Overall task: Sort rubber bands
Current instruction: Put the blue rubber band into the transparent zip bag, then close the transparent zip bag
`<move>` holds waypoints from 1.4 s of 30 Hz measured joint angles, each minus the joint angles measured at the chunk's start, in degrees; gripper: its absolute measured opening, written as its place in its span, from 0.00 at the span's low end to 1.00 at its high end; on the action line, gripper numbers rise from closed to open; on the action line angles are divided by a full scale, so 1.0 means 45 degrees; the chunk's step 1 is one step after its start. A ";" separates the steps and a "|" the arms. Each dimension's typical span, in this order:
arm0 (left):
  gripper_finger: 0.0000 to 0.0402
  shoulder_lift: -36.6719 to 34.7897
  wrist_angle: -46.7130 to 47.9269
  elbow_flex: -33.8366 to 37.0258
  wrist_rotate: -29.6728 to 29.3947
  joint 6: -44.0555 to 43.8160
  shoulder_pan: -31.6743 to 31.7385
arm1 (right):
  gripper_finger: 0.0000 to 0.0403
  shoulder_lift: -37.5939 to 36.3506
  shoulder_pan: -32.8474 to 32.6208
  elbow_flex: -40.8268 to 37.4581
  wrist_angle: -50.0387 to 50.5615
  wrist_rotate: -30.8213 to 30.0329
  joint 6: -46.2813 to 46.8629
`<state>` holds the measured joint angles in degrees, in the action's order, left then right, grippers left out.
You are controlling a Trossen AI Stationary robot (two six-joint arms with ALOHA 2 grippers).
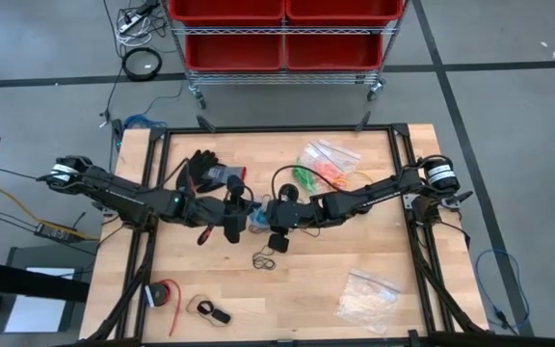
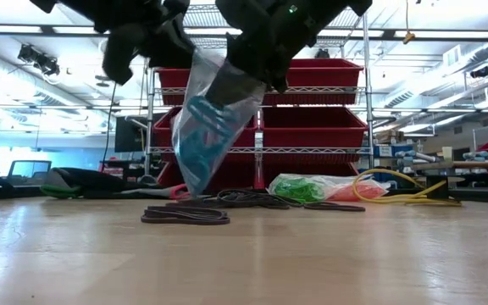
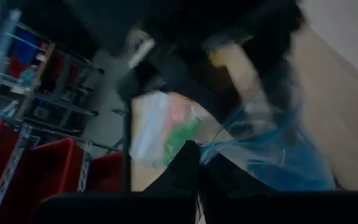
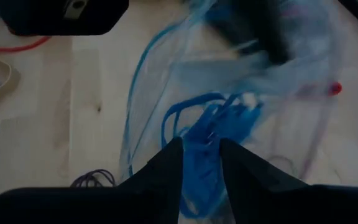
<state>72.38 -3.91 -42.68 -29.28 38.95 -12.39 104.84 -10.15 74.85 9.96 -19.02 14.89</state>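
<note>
A clear plastic bag point(image 2: 203, 119) with blue rubber bands point(image 4: 207, 121) inside hangs over the middle of the table, between my two grippers. My left gripper point(image 3: 199, 155) is shut on the bag's top. My right gripper point(image 4: 201, 146) stands open at the bag's mouth, with the blue bands showing in the gap between its fingers. Several black rubber bands point(image 1: 266, 260) lie loose on the table just in front of the bag. Two more clear bags, with green bands point(image 1: 305, 177) and orange bands point(image 1: 329, 172), lie farther back. My left gripper pinches the bag's upper edge point(image 3: 221, 144) between its two shut fingers, coming from the table's left and slanting a little downward. The bag hangs below the fingers, its lower end point(image 2: 195, 188) close over the table. My right gripper: I cannot tell whether its open fingers touch the bag or the blue bands.
A black glove point(image 1: 200, 169) lies at the back left. A clear bag of whitish pieces point(image 1: 366, 294) lies at the front right. A red item point(image 1: 167, 294) and a band with a black piece point(image 1: 210, 310) lie at the front left. Red bins point(image 2: 312, 127) stand beyond the table.
</note>
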 joint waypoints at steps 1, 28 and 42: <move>0.03 -0.0002 -0.0233 0.0000 -0.0002 -0.0066 0.0039 | 0.25 0.0000 0.0000 0.0000 -0.0004 -0.0004 -0.0004; 0.03 0.0000 -0.1248 0.0000 -0.0005 -0.0139 0.0065 | 0.25 -0.0005 -0.0133 -0.0005 -0.0010 -0.0094 0.0149; 0.03 0.0000 -0.1237 -0.0005 -0.0009 -0.0167 0.0064 | 0.25 -0.0919 -0.0686 0.0189 0.0511 -0.1191 0.0235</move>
<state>72.38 -9.47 -42.70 -29.32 38.20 -12.10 100.70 -13.24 75.70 12.26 -24.38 15.95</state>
